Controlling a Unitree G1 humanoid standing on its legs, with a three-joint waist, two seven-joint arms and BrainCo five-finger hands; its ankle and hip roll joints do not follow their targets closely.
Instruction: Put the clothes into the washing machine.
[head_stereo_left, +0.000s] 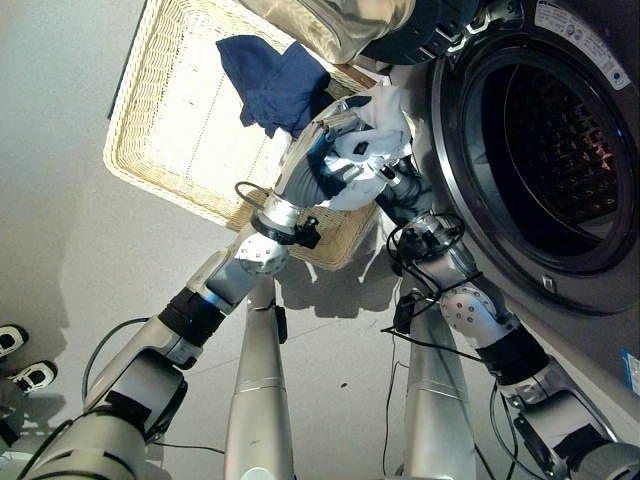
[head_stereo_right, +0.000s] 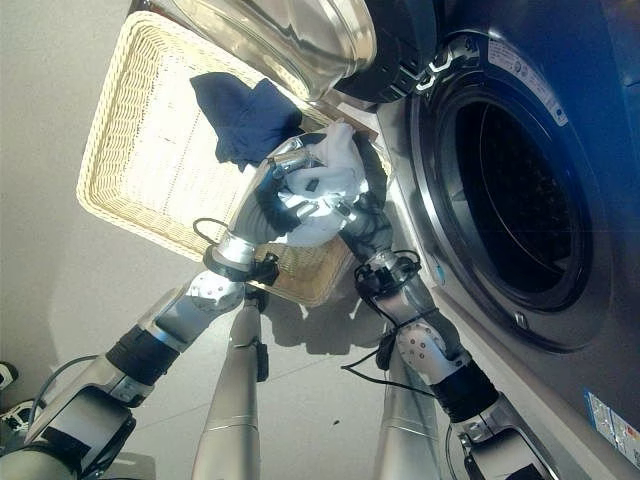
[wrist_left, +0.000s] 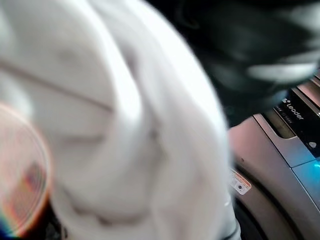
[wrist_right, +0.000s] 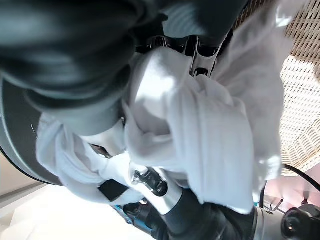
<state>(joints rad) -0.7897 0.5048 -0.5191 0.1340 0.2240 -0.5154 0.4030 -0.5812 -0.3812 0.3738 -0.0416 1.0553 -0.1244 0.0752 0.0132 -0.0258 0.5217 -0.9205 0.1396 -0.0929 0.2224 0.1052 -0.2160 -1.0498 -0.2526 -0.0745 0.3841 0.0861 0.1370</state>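
From the head views, both hands are bunching a white garment (head_stereo_left: 375, 150) over the wicker basket (head_stereo_left: 170, 150), beside the washing machine (head_stereo_right: 520, 200) with its open drum; a navy garment (head_stereo_left: 270, 80) is lying in the basket. The left hand (head_stereo_left: 315, 160) is curling round the cloth. In the left wrist view, white cloth is crowding the lens. In the right wrist view, the right hand (wrist_right: 165, 190) is buried in folds (grip unclear). The gathering step seems underway; next, the bundle likely needs swinging into the drum
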